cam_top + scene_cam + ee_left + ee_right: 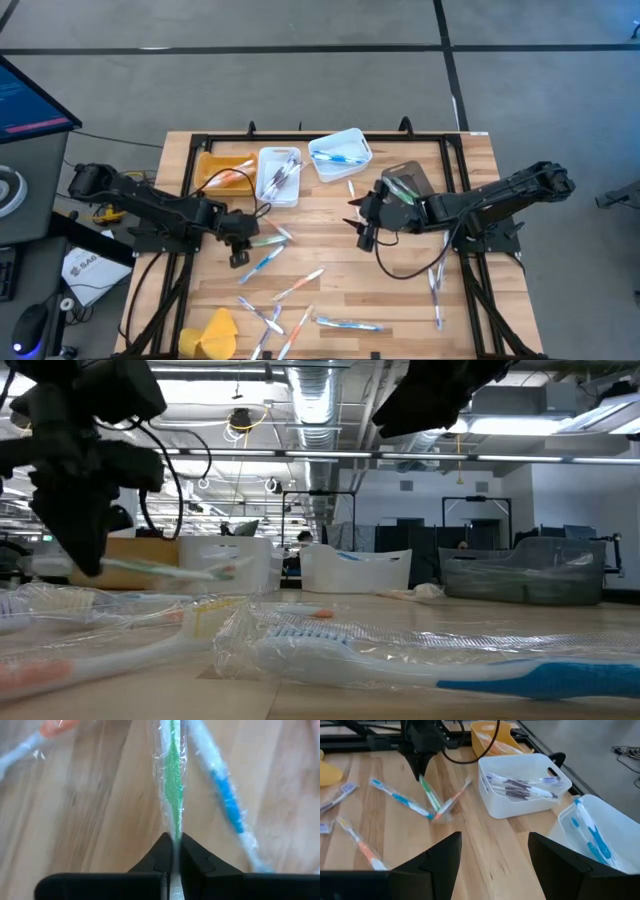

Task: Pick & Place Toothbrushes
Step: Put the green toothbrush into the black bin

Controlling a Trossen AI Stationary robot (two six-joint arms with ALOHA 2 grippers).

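Note:
Wrapped toothbrushes lie scattered on the wooden table (pixel 330 260), among them a blue one (pixel 400 798) and an orange one (pixel 452 800). My left gripper (pixel 240 240) at the table's left middle is shut on a green toothbrush (pixel 429 794) in a clear wrapper, also seen in the left wrist view (pixel 172 780) and the low view (pixel 170 568). My right gripper (pixel 362 225) hangs open above the table's middle right, nothing between its fingers (pixel 495 865). My left gripper pinches one end of the green toothbrush (pixel 174 836) between its two fingers, wrapper and all. The fingers come from above, slanting down, and the brush sticks out at a wide angle to them. It slants only slightly down from the fingers (pixel 420 770); whether its low end (pixel 437 811) touches the table, I cannot tell.
Along the far edge stand an orange bin (pixel 222 172), a white bin (pixel 278 175) with dark-handled brushes, a white bin (pixel 340 155) with blue ones and a dark bin (pixel 405 185). A yellow lump (pixel 212 333) lies at the near left. More brushes lie near the front (pixel 350 323) and right (pixel 436 285).

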